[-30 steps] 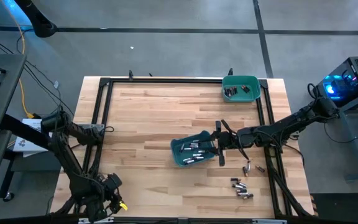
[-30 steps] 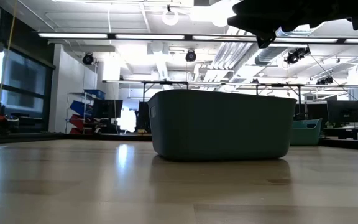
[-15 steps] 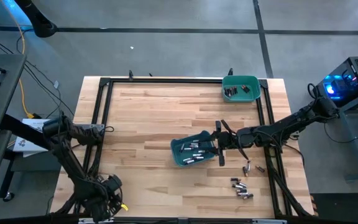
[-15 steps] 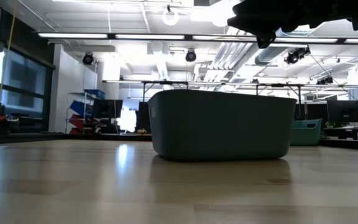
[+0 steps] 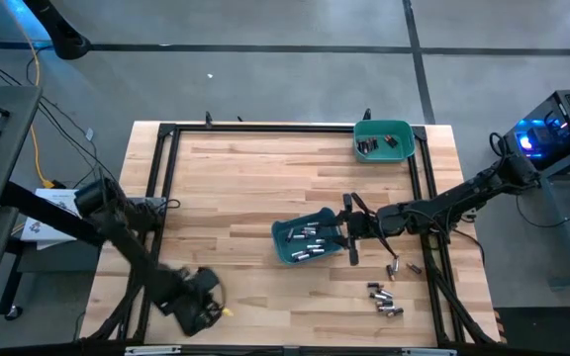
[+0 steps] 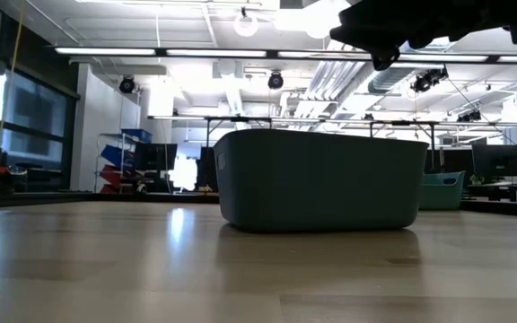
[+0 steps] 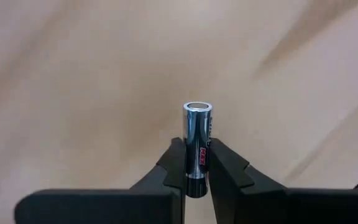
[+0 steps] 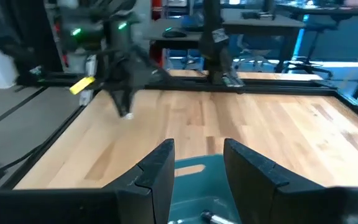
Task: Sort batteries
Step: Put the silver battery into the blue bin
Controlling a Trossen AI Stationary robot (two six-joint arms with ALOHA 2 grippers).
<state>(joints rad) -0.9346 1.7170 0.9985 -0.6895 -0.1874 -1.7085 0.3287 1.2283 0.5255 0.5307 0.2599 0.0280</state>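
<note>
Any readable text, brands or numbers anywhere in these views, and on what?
Battery clamped in the left tool: red print running along its silver casing, too small and blurred to read.
Batteries in the near teal bin, the far bin and loose on the table: no legible markings.
Nothing else carries text.

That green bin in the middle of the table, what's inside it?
The middle bin holds several batteries, silvery and dark, lying loose. The right end effector hangs over its edge and covers that part; from table height, its wall hides everything inside.
</note>
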